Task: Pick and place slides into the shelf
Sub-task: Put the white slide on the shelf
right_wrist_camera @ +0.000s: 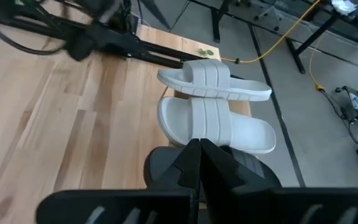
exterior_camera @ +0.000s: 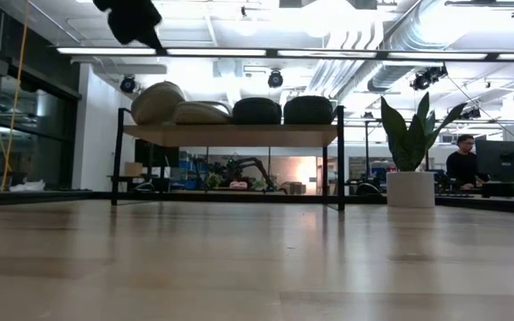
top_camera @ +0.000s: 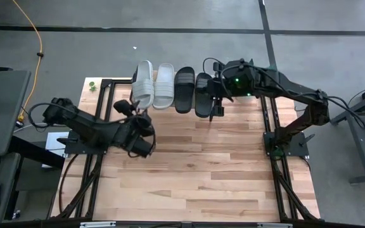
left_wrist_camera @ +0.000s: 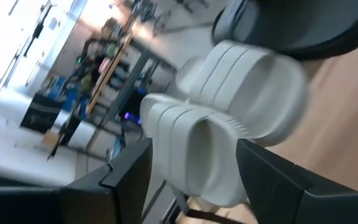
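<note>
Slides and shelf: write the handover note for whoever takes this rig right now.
Left claw: open, just short of the outermost grey slide, holding nothing.
Right claw: shut, empty, beside the end black slide.
Slides: all four sit on the shelf in a row, two grey, then two black. The outer grey one lies tilted against its neighbour.
Done: all four placed.
Left: perhaps straighten the tilted slide, then pull both arms back.

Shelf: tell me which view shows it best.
Low view: the shelf shows whole, board, legs and four slides on top. High view has slides hiding its board. The left wrist view shows a blurred part; the right wrist view shows little.
</note>
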`<action>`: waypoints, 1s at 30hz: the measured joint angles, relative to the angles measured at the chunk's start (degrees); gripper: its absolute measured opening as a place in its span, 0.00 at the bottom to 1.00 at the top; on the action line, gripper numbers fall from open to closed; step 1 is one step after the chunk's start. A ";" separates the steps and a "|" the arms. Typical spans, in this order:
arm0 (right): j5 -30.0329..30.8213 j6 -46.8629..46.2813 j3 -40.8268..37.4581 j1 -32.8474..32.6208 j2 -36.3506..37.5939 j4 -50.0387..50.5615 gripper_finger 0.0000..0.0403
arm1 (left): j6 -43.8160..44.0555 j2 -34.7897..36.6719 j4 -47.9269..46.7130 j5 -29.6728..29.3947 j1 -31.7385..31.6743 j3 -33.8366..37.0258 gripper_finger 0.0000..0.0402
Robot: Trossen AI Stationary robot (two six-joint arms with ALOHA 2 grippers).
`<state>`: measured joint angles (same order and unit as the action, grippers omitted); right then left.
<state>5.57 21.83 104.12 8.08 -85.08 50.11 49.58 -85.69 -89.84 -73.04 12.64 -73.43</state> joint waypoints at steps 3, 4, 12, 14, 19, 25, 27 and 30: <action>-1.02 0.69 0.00 1.03 -0.02 0.09 0.00 | -0.35 -0.17 -0.01 0.81 -3.61 0.00 0.55; -1.26 1.09 0.00 1.40 -0.02 0.09 0.00 | -0.52 -0.20 0.01 1.15 -4.54 0.00 0.54; -5.18 2.66 0.00 5.16 -0.04 0.06 0.00 | -7.20 -0.20 6.43 3.19 -6.65 0.02 0.49; -6.62 2.66 0.00 6.05 -0.04 0.06 0.00 | -7.27 -0.21 6.50 3.05 -6.62 0.07 0.48; -9.02 2.68 0.00 7.54 -0.04 0.46 0.00 | -7.26 0.23 10.55 2.97 -6.71 6.54 0.47; -10.41 2.68 0.00 8.07 -0.07 3.33 0.00 | -0.29 0.31 8.60 -0.53 -6.62 14.65 0.47; -10.56 2.68 0.00 8.06 -0.07 3.98 0.00 | 1.75 0.29 6.79 -1.80 -6.64 14.85 0.47; -10.56 2.68 0.00 8.06 -0.11 4.11 0.00 | 2.17 0.31 5.82 -4.55 -6.64 13.73 0.47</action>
<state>-4.99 24.51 104.12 16.14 -85.19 54.22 51.76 -85.38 -84.02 -77.60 6.00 -59.70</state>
